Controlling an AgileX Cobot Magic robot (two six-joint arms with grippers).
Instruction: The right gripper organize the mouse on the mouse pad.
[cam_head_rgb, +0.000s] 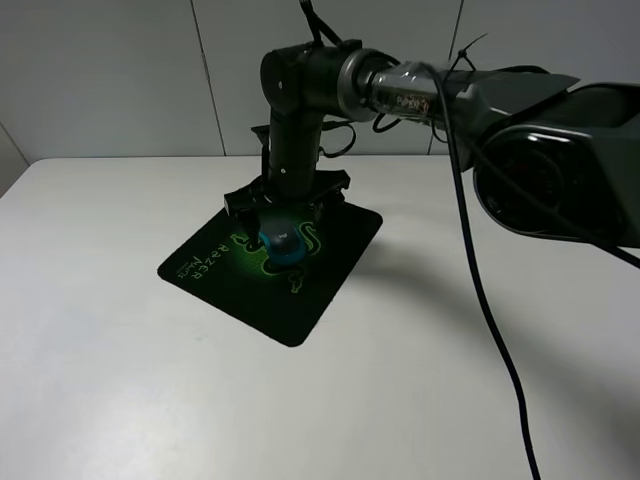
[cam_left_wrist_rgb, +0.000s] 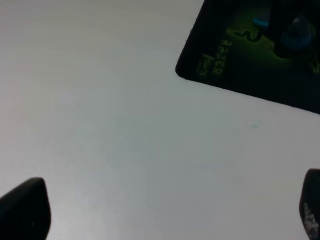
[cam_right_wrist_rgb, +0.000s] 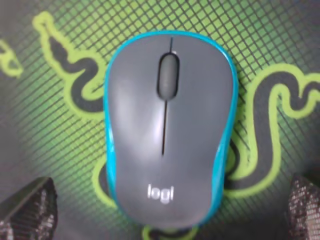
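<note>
The mouse, teal sides and dark grey top, lies on the green logo in the middle of the black mouse pad. My right gripper hangs straight above it with its fingers splayed wide, open and not touching the mouse. In the right wrist view the mouse fills the middle over the pad, and the right gripper has a fingertip on each side, clear of the mouse. My left gripper is open and empty over bare table, with the pad and mouse far from it.
The white table surrounds the pad. The right arm's thick black body and a hanging cable cross the right side. A grey wall stands behind the table.
</note>
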